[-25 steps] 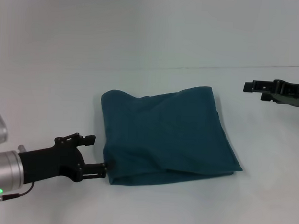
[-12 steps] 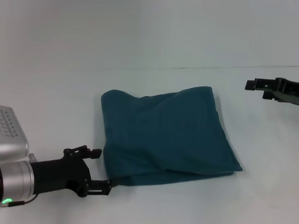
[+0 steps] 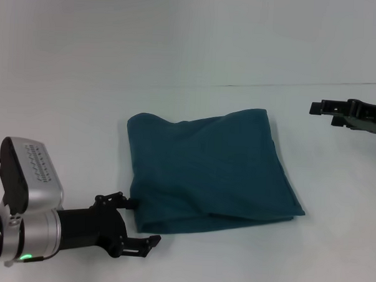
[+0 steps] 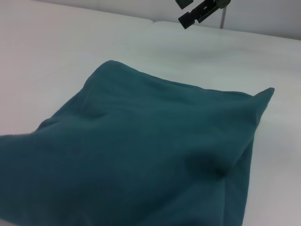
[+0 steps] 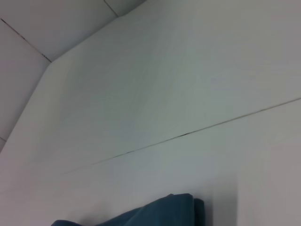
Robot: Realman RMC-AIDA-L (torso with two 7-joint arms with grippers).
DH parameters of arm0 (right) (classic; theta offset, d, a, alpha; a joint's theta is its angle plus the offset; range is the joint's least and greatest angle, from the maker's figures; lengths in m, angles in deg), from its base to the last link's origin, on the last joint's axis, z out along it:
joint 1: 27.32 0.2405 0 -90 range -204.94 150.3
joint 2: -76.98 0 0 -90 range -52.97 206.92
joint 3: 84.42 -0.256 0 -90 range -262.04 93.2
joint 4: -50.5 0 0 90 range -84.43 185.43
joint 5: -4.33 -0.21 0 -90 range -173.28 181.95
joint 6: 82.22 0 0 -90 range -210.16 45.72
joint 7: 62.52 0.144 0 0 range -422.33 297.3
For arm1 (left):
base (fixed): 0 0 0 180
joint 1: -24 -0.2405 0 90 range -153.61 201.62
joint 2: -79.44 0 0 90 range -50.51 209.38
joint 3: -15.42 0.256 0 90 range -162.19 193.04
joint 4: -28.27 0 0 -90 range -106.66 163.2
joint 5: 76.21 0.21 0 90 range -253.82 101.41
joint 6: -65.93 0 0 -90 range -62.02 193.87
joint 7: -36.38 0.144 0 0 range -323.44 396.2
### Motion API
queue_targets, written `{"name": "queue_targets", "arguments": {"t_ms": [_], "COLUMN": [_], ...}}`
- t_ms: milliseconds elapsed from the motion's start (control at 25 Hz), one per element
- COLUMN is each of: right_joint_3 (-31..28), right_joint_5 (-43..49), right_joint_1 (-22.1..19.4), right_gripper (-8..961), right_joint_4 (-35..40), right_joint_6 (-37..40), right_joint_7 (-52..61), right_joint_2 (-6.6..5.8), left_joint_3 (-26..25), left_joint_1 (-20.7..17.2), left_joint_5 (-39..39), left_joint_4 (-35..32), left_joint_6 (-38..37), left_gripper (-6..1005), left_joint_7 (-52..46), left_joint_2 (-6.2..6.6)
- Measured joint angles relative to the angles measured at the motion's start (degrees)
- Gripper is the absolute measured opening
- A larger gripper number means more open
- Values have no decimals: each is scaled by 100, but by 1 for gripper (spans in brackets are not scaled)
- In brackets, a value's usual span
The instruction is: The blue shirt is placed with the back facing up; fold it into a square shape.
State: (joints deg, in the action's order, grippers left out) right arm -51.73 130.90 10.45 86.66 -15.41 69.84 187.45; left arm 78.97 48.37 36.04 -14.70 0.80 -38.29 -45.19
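- We see the left gripper (image 3: 137, 225) low over the counter (image 3: 192, 54) near its near left edge, at the end of a silver-and-black arm that comes in from the left side of the head view.
- Its jaws stand apart, one black finger (image 3: 115, 198) just beside the shirt's near left corner, the other (image 3: 140, 245) a little nearer to us over bare counter; nothing is held between them.
- We cannot tell from the head view whether the upper finger touches the cloth or only sits next to it.
- The blue shirt (image 3: 208, 176) lies on the middle of the counter, folded into a rough four-sided bundle with its plain dark teal side up.
- Its far left corner is rounded, its far right corner comes to a point, and the near edge shows stacked layers with one fold line running along the near right side.
- In the left wrist view the shirt (image 4: 141, 160) fills most of the picture, puffed and creased, with a small dent near one corner.
- In the right wrist view only one folded corner of the shirt (image 5: 160, 212) shows, with plain white counter (image 5: 164, 94) and a thin dark seam beyond it.
- The right gripper (image 3: 318, 108) hangs over the far right part of the counter, well apart from the shirt, pointing towards the left.
- Its jaws are apart; it also appears far off in the left wrist view (image 4: 190, 14).
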Motion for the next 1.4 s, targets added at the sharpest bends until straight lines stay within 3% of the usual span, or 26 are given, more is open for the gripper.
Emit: {"name": "queue_targets", "arguments": {"t_ms": [680, 800, 1040, 1400], "right_joint_3": [-81, -81, -80, -78], "right_joint_5": [0, 0, -38, -54], "right_joint_1": [19, 19, 9, 1], "right_gripper": [824, 825, 825, 825], "right_joint_4": [5, 5, 6, -1], "right_joint_6": [-21, -21, -21, -35], "right_joint_7": [9, 9, 9, 5], "right_joint_2": [0, 0, 0, 0], "left_joint_3": [236, 323, 330, 331], "left_joint_1": [114, 114, 112, 106], "left_joint_5": [59, 70, 74, 114], "left_joint_4": [1, -27, -62, -257], "left_joint_6": [632, 682, 686, 579], "left_gripper": [858, 637, 423, 180], "left_joint_7": [-275, -309, -322, -443], "left_joint_2": [0, 0, 0, 0]}}
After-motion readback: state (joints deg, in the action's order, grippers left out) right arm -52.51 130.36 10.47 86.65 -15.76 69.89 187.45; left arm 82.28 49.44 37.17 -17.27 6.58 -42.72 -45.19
